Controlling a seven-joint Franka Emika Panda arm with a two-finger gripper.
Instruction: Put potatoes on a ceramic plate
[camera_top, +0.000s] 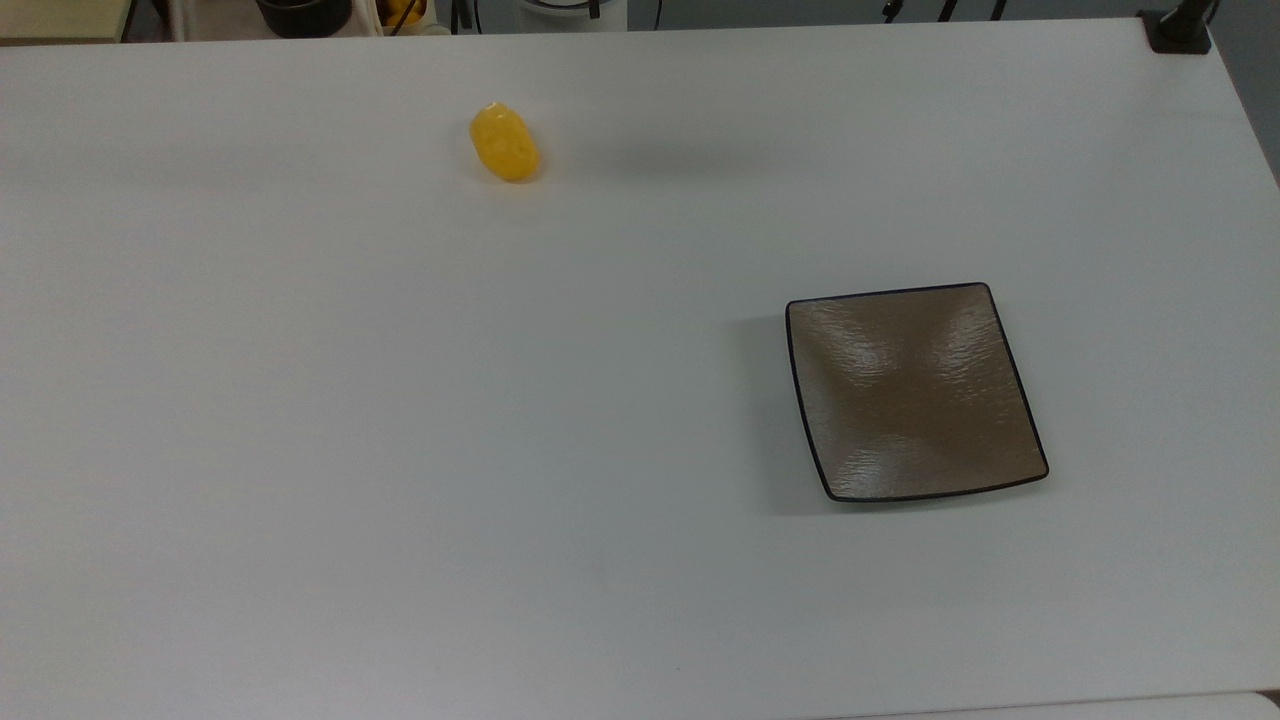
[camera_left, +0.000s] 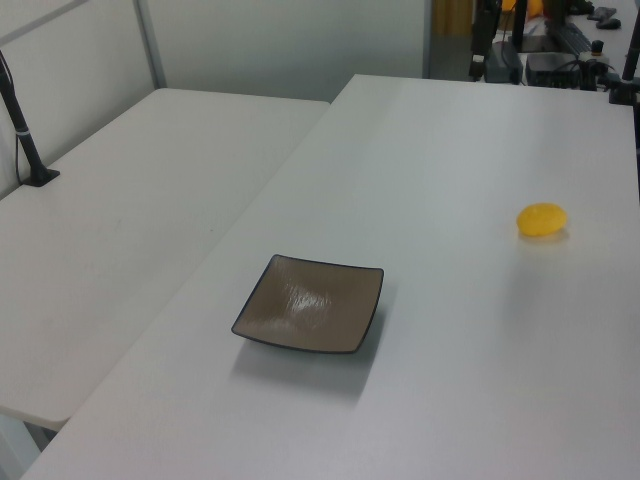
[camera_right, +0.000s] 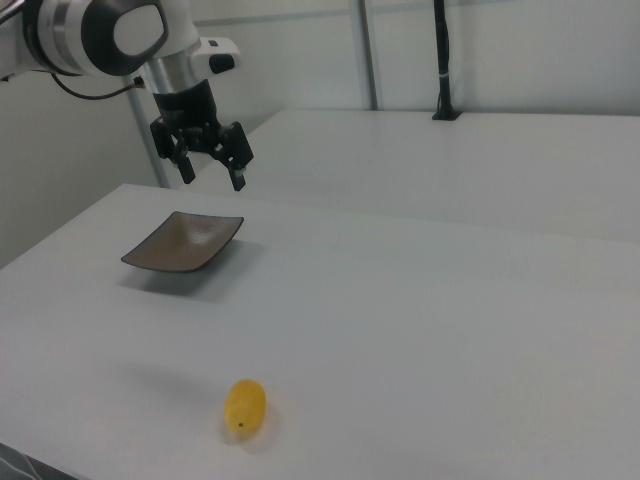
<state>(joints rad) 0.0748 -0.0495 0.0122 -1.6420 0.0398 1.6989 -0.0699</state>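
The glossy potato (camera_top: 504, 143) looks light and slippery, best pinched across its narrow middle; the gripper (camera_right: 211, 165) hangs spread and empty

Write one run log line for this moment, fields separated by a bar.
end effector: open, raised, holding nothing | potato: on table, untouched | ceramic plate: holds nothing | stage: before grasp

Arm (camera_right: 90, 35) cut off at the right view's left

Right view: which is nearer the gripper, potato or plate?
The ceramic plate: in this view the open gripper appears just above it, while the yellow potato lies far off on the table.
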